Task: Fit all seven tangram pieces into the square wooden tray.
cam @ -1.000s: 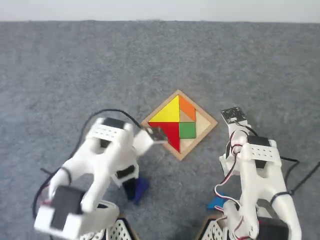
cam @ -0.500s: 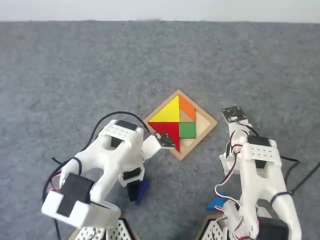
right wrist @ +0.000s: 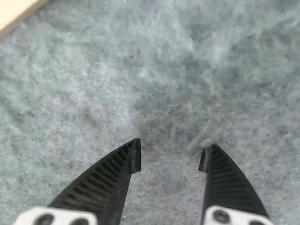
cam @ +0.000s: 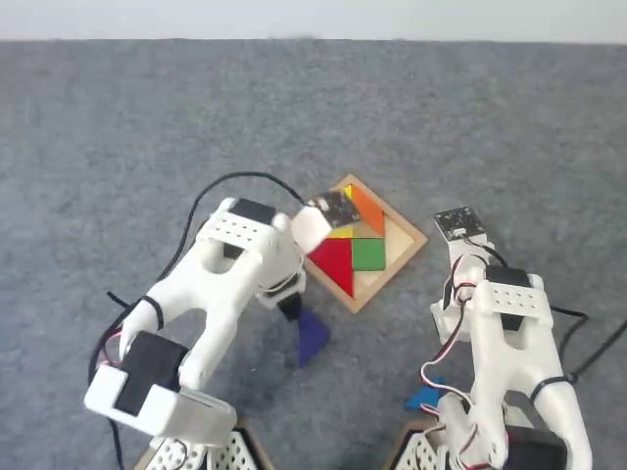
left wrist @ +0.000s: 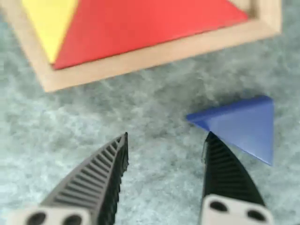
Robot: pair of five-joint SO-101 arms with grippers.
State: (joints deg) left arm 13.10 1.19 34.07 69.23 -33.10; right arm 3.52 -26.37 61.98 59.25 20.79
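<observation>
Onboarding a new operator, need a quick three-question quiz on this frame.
1. True or false: the dark blue triangle lies on the carpet, outside the tray.
2. The left gripper is: A) open, B) shut on a piece, C) shut on nothing.
3. Fill in: the square piece in the tray is ___.
Key: 1 true; 2 A; 3 green.

The loose triangle (left wrist: 243,125) is blue, the carpet (cam: 147,127) grey

wooden tray (cam: 415,239), blue triangle (cam: 312,336) near it
</observation>
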